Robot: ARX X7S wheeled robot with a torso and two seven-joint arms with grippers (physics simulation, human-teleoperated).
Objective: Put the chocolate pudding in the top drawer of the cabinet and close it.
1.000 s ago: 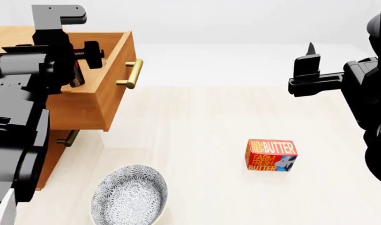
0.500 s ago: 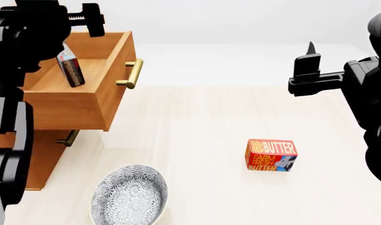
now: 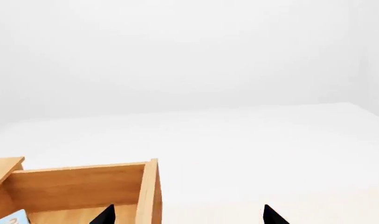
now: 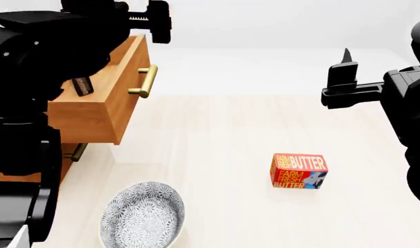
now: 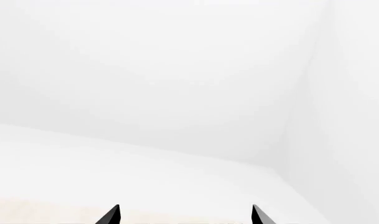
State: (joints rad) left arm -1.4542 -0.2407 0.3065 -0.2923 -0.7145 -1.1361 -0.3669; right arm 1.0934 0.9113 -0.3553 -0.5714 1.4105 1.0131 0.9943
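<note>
The cabinet (image 4: 10,176) stands at the left with its top drawer (image 4: 92,116) pulled out, brass handle (image 4: 146,81) facing the table. The chocolate pudding (image 4: 82,86) leans inside the drawer, mostly hidden behind my left arm. A blue corner of it shows in the left wrist view (image 3: 12,218). My left gripper (image 4: 154,23) is open and empty, above the drawer's front edge. In the left wrist view (image 3: 188,217) its tips straddle the drawer's front wall (image 3: 148,191). My right gripper (image 4: 344,72) is open and empty, raised at the right, and its wrist view (image 5: 184,215) shows only white surroundings.
A red-orange Farm Fresh Butter box (image 4: 298,171) lies on the pale table right of centre. A patterned grey bowl (image 4: 142,214) sits at the front left, near the cabinet. The lower drawer's handle (image 4: 77,152) shows under the open drawer.
My left gripper has risen out of the drawer and moved right, over its front edge, leaving the pudding inside. The right arm has barely moved.
</note>
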